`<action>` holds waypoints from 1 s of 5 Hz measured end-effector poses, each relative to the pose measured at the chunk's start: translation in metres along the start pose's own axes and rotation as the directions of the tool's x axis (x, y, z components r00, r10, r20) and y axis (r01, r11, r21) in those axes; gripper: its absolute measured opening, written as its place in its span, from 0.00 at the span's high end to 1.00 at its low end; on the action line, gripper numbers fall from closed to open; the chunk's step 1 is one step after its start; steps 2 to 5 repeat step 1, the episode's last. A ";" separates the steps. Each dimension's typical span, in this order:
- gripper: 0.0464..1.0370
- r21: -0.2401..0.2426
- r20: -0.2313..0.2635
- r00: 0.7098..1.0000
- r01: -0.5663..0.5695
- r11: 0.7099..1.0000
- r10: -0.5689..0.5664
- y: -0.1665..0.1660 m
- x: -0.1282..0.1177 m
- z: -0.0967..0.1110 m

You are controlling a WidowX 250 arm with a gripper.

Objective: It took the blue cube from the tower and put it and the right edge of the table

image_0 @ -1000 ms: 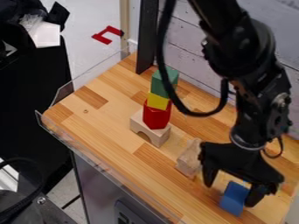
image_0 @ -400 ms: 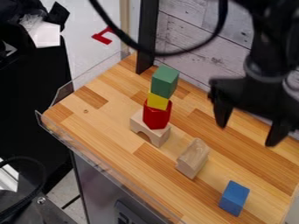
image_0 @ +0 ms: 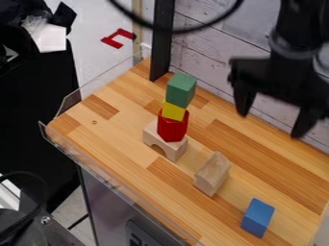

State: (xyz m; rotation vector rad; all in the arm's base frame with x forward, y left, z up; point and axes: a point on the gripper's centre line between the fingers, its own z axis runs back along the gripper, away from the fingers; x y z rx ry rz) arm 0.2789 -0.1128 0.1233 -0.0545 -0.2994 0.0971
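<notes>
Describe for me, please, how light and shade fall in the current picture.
In the camera view, the green block is lighter on top than on its sides, the opening in the arch block is shaded, and the gripper is a near-silhouette against the pale wall.

"What colours are there?"

"A solid green cube [image_0: 181, 90], a yellow block [image_0: 173, 111], a red block [image_0: 171, 128] and a blue cube [image_0: 258, 217]. The arch [image_0: 167, 146] and wooden block [image_0: 212, 174] are pale beige."

"And around them?"

"The desk [image_0: 116, 139] is patchwork wood, honey and darker brown strips. The wall [image_0: 208, 60] is whitish-grey planks with dark seams. The tool [image_0: 271, 126] is black."
</notes>
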 end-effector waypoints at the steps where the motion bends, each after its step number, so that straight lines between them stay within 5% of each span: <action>1: 0.04 0.002 -0.053 0.998 0.027 1.000 -0.027 0.002 0.005 0.002; 5: 0.04 0.002 -0.053 0.998 0.027 1.000 -0.027 0.002 0.005 0.002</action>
